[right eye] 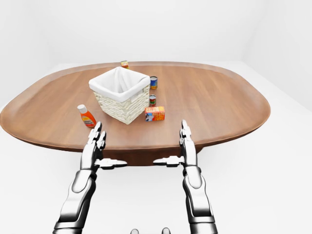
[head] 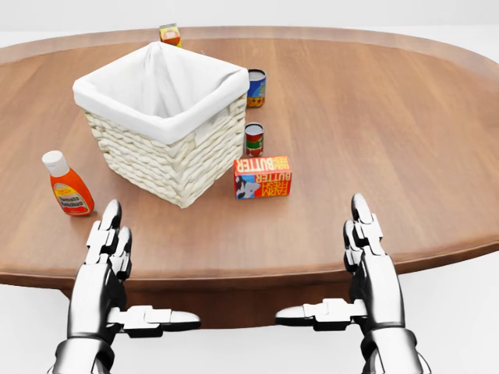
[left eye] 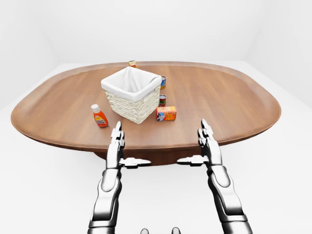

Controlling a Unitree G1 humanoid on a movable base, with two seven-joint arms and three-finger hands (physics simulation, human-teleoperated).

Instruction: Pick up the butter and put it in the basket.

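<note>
Each robot hand, left (head: pixel 109 241) and right (head: pixel 366 238), hovers at the table's (head: pixel 437 117) near edge with fingers straight and spread, holding nothing. The butter (head: pixel 263 177) lies on the wood just right of the basket (head: pixel 168 160) (nothing in it). No grasp made; I'd say the whole task remains.

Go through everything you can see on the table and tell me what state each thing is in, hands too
butter box: on the table, lying on its long side, right of the basket, untouched
basket: upright, white liner open, nothing seen inside
orange bottle: standing, white cap on
small can: upright
larger can: upright
small box: upright, by the table's top edge
left hand: open, empty
right hand: open, empty
</note>
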